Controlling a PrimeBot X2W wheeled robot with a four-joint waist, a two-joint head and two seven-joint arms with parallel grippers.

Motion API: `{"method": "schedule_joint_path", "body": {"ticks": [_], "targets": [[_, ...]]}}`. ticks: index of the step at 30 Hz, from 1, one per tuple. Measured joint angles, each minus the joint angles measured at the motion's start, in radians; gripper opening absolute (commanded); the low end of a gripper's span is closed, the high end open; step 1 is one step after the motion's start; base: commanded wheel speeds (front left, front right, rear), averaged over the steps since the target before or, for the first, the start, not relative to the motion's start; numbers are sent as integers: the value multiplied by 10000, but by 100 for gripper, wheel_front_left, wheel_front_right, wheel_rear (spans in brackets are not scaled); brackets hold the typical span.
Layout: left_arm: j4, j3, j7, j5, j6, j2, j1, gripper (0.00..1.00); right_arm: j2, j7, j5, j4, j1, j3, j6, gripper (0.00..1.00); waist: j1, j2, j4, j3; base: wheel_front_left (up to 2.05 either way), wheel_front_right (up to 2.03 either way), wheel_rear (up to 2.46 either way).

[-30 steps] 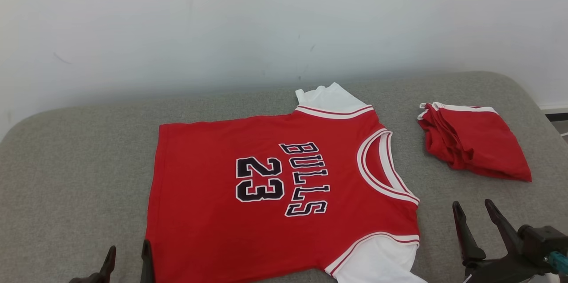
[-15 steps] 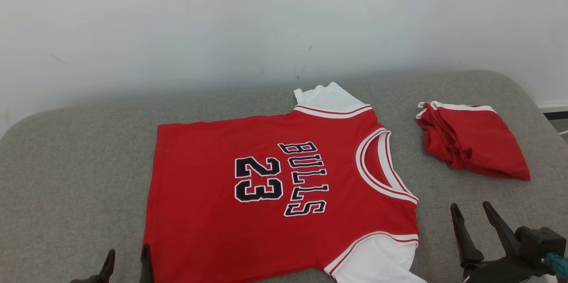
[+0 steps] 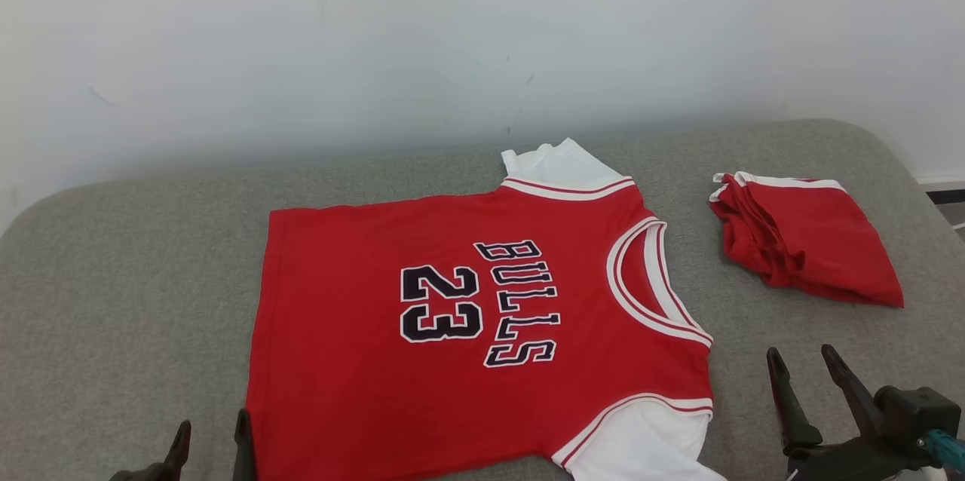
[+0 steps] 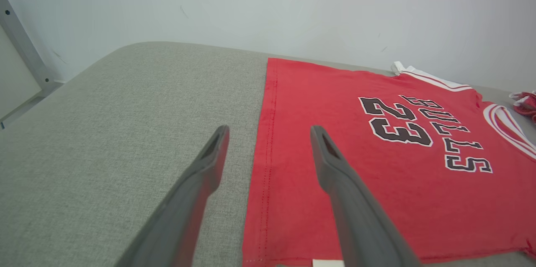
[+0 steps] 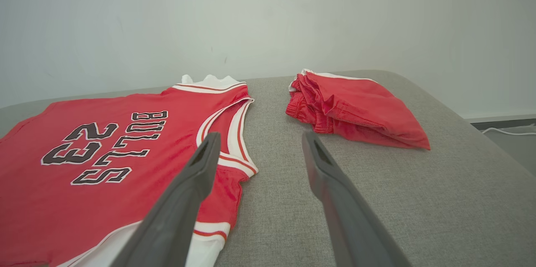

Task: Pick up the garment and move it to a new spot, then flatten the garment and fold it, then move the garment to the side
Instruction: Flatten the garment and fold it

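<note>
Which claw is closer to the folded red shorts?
Right. The right claw is just short of the folded shorts; the left claw is across the jersey, at its hem.

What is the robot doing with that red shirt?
A robot with two arms is working on folding the shirt. Right now the shirt lies spread flat, number side up, on the grey table, and it is not yet folded. Both grippers are open and hold nothing. The left gripper is by the shirt's bottom hem, and the right gripper is by its collar end. A folded red bundle sits apart on the robot's right.
</note>
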Motion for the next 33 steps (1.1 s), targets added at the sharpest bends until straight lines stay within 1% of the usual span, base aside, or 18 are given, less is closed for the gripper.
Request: {"method": "schedule_joint_path", "body": {"ticks": [12, 23, 27, 33], "targets": [[-17, 13, 380, 579, 0, -10, 2, 100, -8, 15, -272, 46, -30, 35, 0, 100, 0, 0, -9, -26, 0, 0, 0], [-153, 125, 531, 533, 0, -65, 2, 100, -2, 27, -272, 92, -31, 4, 0, 100, 0, 0, 45, -53, 0, 0, 0], [-136, 54, 729, 1026, 0, -19, 12, 100, 2, 109, -270, 127, -30, 0, 0, 100, 0, 0, 76, -76, 0, 0, 0], [-255, 56, 838, 1135, 0, 12, 11, 100, 6, 194, -270, 171, -29, 0, 0, 100, 0, 0, 132, -123, 0, 0, 0]]}}
